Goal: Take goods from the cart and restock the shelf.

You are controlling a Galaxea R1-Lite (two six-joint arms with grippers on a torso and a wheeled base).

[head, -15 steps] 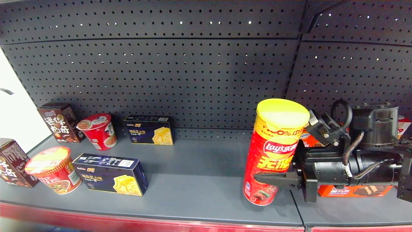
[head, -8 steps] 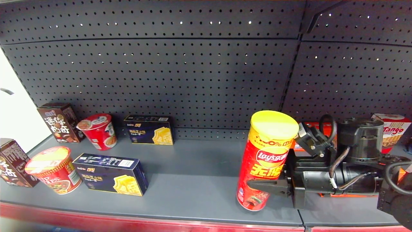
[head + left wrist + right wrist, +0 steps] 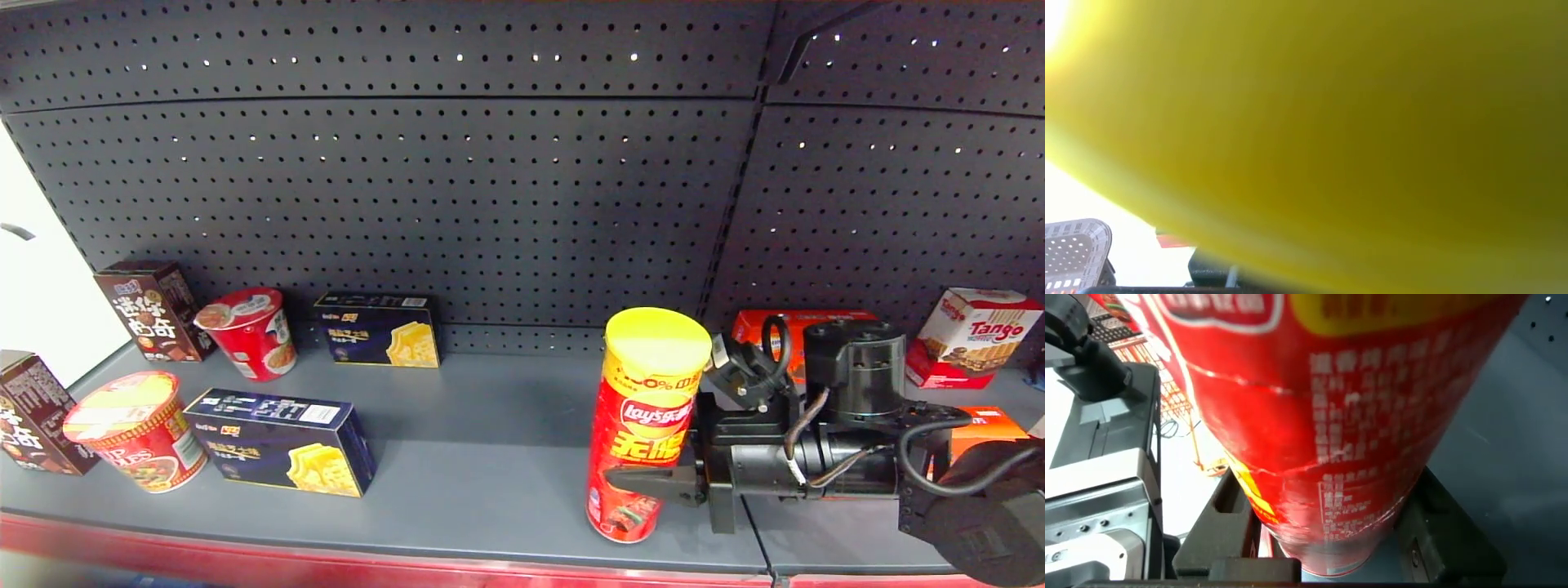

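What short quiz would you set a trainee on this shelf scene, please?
1. True or false: the tall red cardboard crisp tube with a yellow plastic lid lies on its side on the grey metal shelf.
2. Which arm's claw is shut on the tube? A. left; B. right; C. neither.
3. Fill in: seen from the robot, the dark blue cardboard box nearest the shelf's front edge is on the tube's ____ side.

Key: 1 false, it is upright. 2 B, the right claw. 3 left.
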